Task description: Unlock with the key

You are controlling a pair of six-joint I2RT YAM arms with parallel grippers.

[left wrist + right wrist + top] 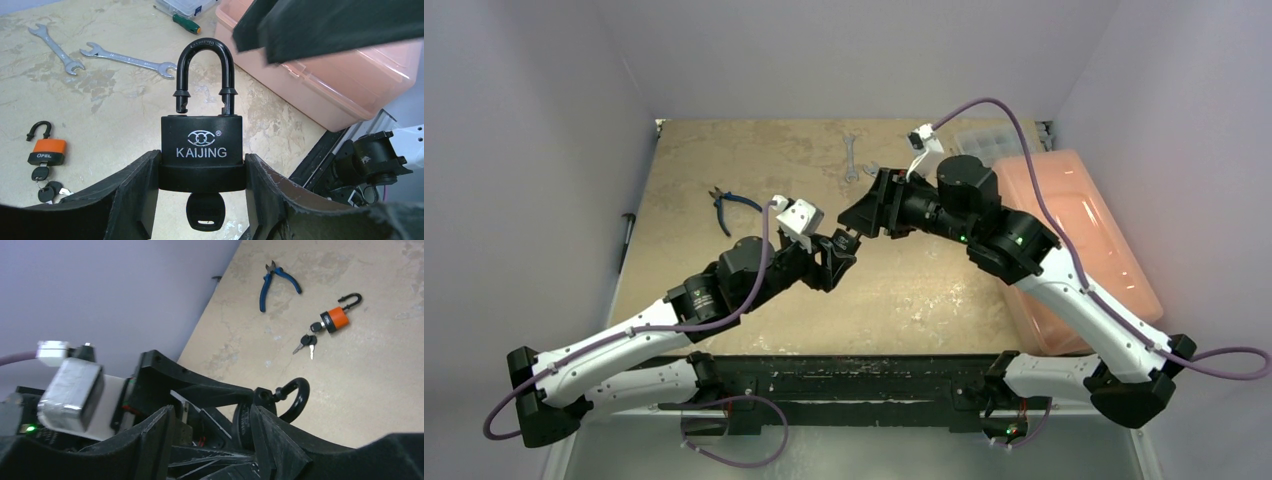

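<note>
Over the counter's (724, 160) centre, the black padlock (202, 145) was clamped by its body in the left hand (202, 172), with one leg of the shackle (205, 70) sprung free and the key (205, 212) seated beneath. Unlocking was judged essentially done. The right hand (215, 440) was spread empty, so only withdrawal was called for. At three o'clock, the lidded pink bin's (1074, 230) contents could not be told.

A worn, mottled tan tabletop (724, 150) spreads beneath the left gripper (844, 247) and the right gripper (854, 218). Plain pale lilac walls (824, 50) rise beyond them and to either side, evenly lit.
</note>
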